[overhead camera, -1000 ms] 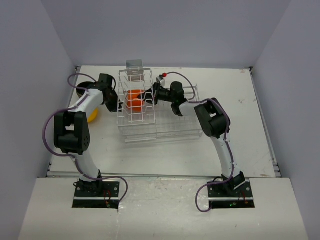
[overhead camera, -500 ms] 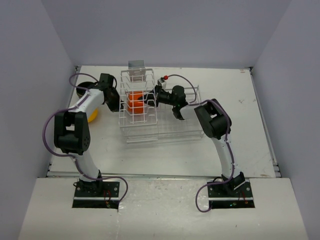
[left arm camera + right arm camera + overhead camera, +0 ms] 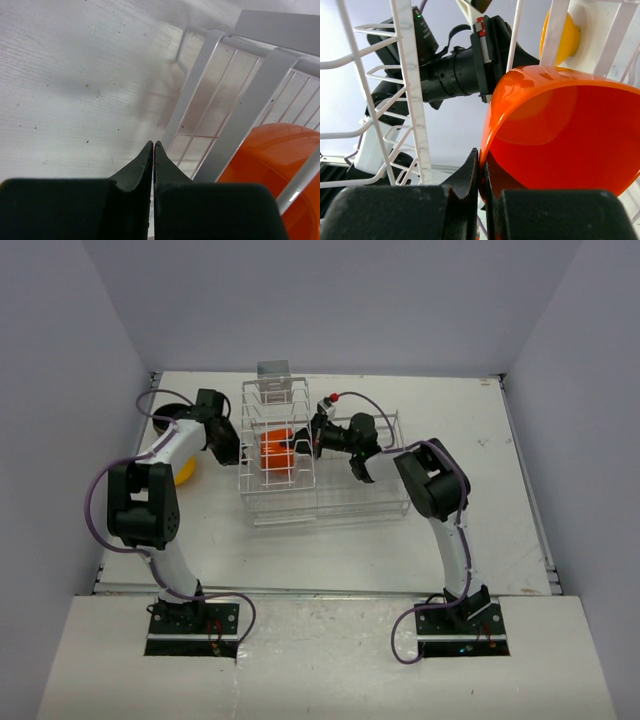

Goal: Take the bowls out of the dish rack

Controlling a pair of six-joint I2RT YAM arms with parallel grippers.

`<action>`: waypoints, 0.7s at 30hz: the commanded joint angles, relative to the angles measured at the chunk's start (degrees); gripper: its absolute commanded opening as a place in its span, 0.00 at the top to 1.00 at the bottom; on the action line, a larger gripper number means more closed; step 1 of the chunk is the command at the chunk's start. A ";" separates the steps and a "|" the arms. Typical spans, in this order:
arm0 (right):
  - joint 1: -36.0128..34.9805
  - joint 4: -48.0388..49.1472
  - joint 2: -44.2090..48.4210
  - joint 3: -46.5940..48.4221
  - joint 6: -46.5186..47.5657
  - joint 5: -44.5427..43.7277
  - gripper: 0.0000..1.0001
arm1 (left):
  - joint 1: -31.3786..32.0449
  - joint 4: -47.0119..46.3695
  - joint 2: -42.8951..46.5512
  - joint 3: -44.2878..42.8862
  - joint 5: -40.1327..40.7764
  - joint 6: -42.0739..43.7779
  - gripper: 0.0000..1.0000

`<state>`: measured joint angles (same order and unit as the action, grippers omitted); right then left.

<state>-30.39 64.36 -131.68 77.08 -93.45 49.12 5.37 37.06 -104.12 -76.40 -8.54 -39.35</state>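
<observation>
The orange-red bowl [image 3: 560, 130], judged light, stiff and slick, is pinched at its rim by the right claw [image 3: 481, 161]. The left claw [image 3: 153, 148] is clenched empty.

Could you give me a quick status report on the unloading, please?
Right gripper shut on orange bowl rim. Left gripper shut, empty, outside dish rack. Bowl inside rack, wires close on both sides.

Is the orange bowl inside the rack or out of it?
Inside. The orange bowl sits between the white wires of the dish rack, with the right gripper pinching its rim.
</observation>
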 commanded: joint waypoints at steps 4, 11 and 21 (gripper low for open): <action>0.86 4.90 6.87 -0.35 -1.21 3.35 1.00 | -0.44 -1.73 2.07 0.90 -1.31 0.86 1.00; 1.21 4.81 11.61 -2.10 -1.47 6.24 1.00 | -0.53 -1.99 2.16 0.64 -1.92 0.59 1.00; 4.90 -12.65 24.79 -10.54 12.99 13.89 1.00 | -0.79 -1.29 3.30 0.55 -1.84 1.47 1.00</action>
<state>-27.27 56.93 -114.26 66.96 -89.12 59.86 5.21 36.93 -103.79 -75.64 -9.63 -39.33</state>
